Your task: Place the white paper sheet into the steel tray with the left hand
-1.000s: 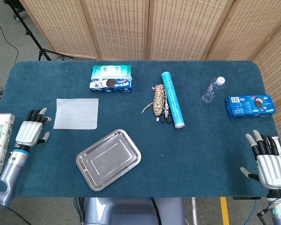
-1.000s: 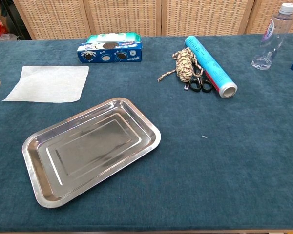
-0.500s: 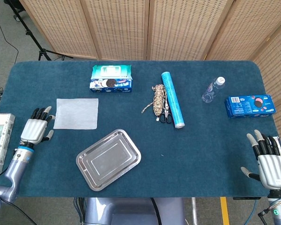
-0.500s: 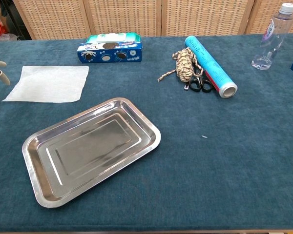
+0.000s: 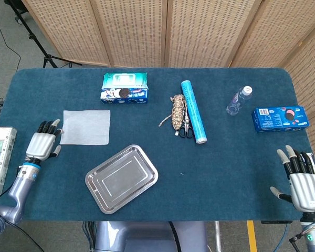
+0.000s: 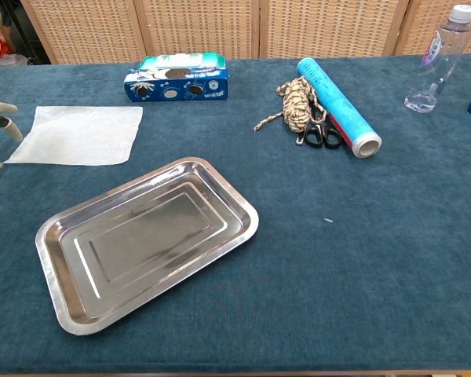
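The white paper sheet (image 5: 86, 127) (image 6: 77, 135) lies flat on the blue table at the left. The steel tray (image 5: 121, 178) (image 6: 145, 239) sits empty in front of it, turned at an angle. My left hand (image 5: 43, 143) hovers just left of the sheet's near left corner, fingers spread and holding nothing; only its fingertips (image 6: 0, 120) show at the chest view's left edge. My right hand (image 5: 302, 178) hovers open at the table's near right edge, far from both.
A blue-green cookie pack (image 5: 125, 87) lies behind the sheet. A rope bundle (image 5: 177, 110), scissors (image 5: 186, 129) and a blue roll (image 5: 193, 111) lie mid-table. A water bottle (image 5: 238, 101) and a blue cookie box (image 5: 280, 117) are at the right.
My left hand has moved right and slightly forward, nearing the sheet's left edge. The right hand, sheet and tray have not moved.
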{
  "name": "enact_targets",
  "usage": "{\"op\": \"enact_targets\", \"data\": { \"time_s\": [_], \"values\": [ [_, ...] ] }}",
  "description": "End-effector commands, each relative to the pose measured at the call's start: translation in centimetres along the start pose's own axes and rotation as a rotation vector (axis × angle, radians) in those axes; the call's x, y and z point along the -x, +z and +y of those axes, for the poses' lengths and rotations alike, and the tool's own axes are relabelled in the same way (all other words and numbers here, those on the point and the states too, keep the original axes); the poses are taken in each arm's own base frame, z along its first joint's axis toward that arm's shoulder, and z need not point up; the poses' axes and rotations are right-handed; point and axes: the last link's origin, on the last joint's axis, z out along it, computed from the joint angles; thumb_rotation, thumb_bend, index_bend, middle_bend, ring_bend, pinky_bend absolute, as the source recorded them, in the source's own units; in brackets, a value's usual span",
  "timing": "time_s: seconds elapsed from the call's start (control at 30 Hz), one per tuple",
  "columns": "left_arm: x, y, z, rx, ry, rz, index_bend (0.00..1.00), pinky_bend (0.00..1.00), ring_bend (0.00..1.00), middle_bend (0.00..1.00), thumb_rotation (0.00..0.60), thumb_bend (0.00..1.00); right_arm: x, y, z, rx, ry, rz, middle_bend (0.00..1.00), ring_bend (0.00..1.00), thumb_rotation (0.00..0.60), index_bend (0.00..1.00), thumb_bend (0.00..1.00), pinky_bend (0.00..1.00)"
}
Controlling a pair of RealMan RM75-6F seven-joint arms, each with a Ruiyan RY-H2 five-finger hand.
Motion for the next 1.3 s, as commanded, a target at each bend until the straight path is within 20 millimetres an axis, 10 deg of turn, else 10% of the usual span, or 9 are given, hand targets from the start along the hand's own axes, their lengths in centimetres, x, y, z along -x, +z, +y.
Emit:
{"op": "enact_targets", "data": {
  "time_s": [0.03, 0.43, 1.3],
  "values": [
    [0.3, 0.5, 0.4, 0.001, 0.009, -0.006, 0.31, 0.00, 0.00, 0.00, 0.551, 0.41, 0.0, 0.0, 0.0, 0.000, 0.001, 0.001, 0.00, 0.00, 0.600, 0.04, 0.00, 0.00],
    [0.8, 1.4, 1.1, 0.003, 0.009, 0.004, 0.33, 0.00, 0.00, 0.00, 0.588, 0.42, 0.0, 0.0, 0.0, -0.002, 0.003, 0.001, 0.00, 0.00, 0.600, 0.04, 0.00, 0.00],
    [-1.3, 2.0, 1.0, -0.010, -0.004, 0.113, 0.72, 0.00, 0.00, 0.00, 0.600, 0.46, 0.0, -0.1, -0.1, -0.010, 0.006, 0.000, 0.00, 0.00, 0.600, 0.04, 0.00, 0.00]
  ]
}}
